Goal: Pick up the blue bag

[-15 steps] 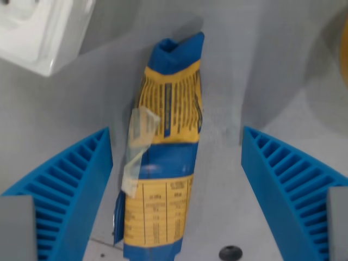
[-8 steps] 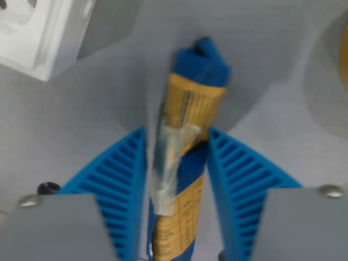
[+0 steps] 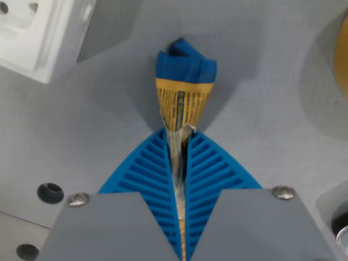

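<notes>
The blue bag [image 3: 184,81] with its yellow printed label lies on the grey table in the middle of the wrist view. Its far end sticks out beyond the fingers, crumpled into a cone. My gripper [image 3: 181,142] is shut on the bag, the two blue ribbed fingers [image 3: 149,174] squeezing its middle thin between them. A strip of clear tape on the bag is pinched in the same narrow gap. The near part of the bag is hidden between and under the fingers.
A white box-like object [image 3: 41,32] stands at the upper left of the wrist view. A yellow-edged round thing [image 3: 342,51] shows at the right edge. Two dark holes [image 3: 50,192] mark the table at lower left, and a black round object with a silvery rim shows at lower right.
The fingers have gone from wide apart on both sides of the flat bag to pressed together on it. The bag has been squeezed narrow and its far end bunched up.
</notes>
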You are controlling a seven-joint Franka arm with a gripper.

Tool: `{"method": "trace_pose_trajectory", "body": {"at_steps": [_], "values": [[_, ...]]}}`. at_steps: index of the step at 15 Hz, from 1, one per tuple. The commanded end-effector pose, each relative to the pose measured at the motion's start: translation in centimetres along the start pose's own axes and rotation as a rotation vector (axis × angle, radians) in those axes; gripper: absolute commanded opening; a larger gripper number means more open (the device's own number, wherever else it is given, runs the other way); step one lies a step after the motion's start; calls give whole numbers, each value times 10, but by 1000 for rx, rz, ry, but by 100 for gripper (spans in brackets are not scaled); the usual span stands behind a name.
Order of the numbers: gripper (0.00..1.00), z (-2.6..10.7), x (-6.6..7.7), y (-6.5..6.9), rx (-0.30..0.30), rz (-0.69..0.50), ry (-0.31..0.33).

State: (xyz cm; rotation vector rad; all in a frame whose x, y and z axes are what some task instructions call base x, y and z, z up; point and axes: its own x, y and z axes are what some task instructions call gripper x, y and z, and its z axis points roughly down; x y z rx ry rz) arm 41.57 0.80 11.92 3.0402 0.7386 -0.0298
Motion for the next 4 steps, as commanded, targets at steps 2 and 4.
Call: {"method": "trace_pose_trajectory", "body": {"at_steps": [2, 4], "values": [[0, -20, -13, -4, -64, -15, 43], [0, -30, -17, -5, -61, -15, 36]]}}
